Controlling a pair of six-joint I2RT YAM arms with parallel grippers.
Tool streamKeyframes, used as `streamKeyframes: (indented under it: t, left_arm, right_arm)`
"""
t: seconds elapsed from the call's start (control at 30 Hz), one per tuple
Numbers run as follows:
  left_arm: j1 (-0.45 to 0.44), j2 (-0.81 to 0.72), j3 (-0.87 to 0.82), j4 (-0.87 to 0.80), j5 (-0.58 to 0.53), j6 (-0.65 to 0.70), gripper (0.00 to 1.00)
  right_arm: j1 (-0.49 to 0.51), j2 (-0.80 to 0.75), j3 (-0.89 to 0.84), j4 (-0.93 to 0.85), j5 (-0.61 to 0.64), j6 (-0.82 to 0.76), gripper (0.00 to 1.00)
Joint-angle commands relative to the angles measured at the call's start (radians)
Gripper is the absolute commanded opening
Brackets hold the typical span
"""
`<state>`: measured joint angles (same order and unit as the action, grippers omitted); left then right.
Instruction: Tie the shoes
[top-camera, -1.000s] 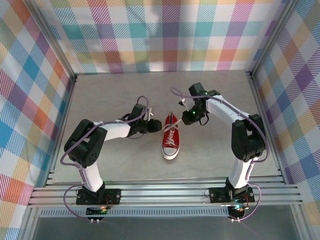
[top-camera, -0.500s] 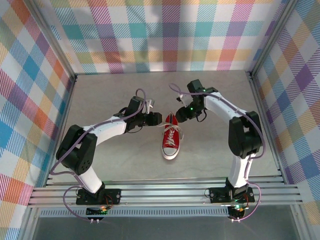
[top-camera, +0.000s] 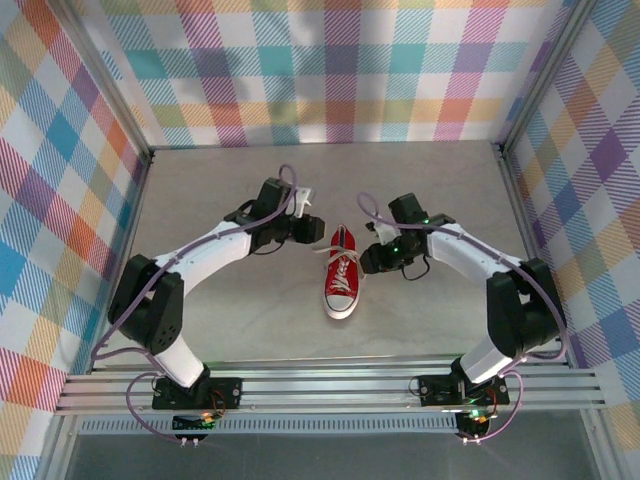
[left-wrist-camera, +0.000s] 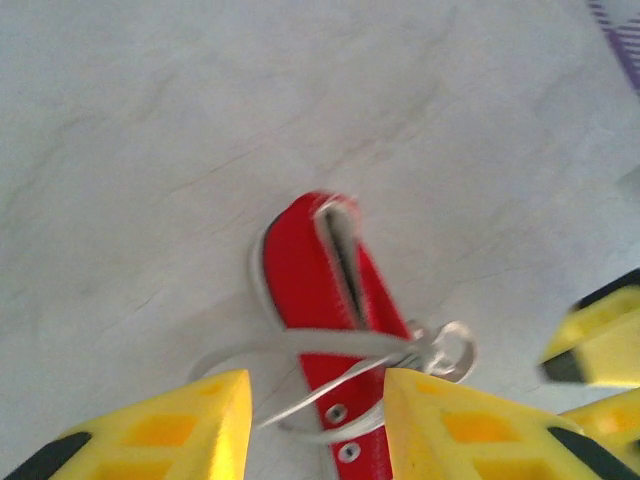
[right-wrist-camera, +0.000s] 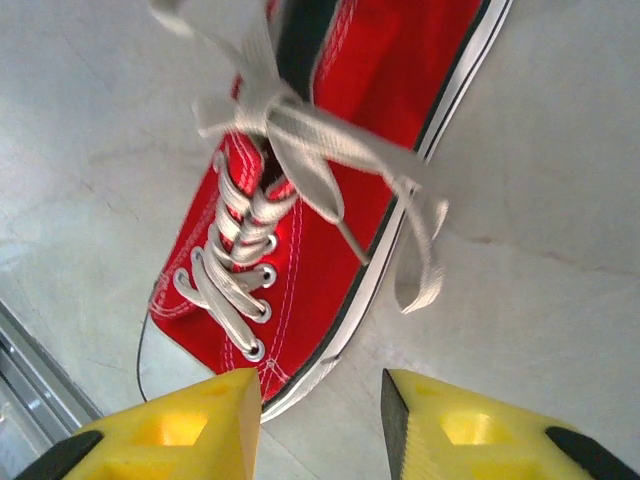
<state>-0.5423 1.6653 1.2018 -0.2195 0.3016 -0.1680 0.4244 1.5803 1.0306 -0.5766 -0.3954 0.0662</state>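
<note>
Sneaker (top-camera: 341, 272) lies mid-tabletop (top-camera: 440, 320), toe toward 6 o'clock, with white laces (right-wrist-camera: 300, 150) loosely crossed over its tongue. Left claw (top-camera: 314, 231) hovers at its 11 o'clock and right claw (top-camera: 369, 258) at 2 o'clock, both spread apart and gripping nothing.

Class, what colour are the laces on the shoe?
White: the laces on the red shoe show best in the right wrist view.

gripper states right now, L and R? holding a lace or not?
Left gripper: open, fingers wide apart, nothing clamped.
Right gripper: open, empty; the sneaker and its laces lie ahead of it.
</note>
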Motion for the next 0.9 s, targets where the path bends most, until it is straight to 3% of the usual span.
streamKeyframes:
  t: [0.0, 0.33, 0.63, 0.87]
  left_arm:
    - [-0.048, 0.091, 0.100, -0.118, 0.085, 0.076, 0.38]
    - [-0.059, 0.203, 0.148, -0.072, 0.165, 0.024, 0.34]
    - [-0.054, 0.225, 0.156, -0.068, 0.179, 0.015, 0.34]
    - [-0.051, 0.246, 0.159, -0.068, 0.155, 0.010, 0.40]
  right_arm:
    - [0.014, 0.028, 0.005, 0.105, -0.039, 0.028, 0.38]
    - [0.024, 0.144, 0.063, 0.144, -0.003, -0.002, 0.43]
    - [0.026, 0.205, 0.105, 0.147, -0.046, -0.016, 0.44]
    - [0.028, 0.204, 0.092, 0.142, -0.080, -0.030, 0.35]
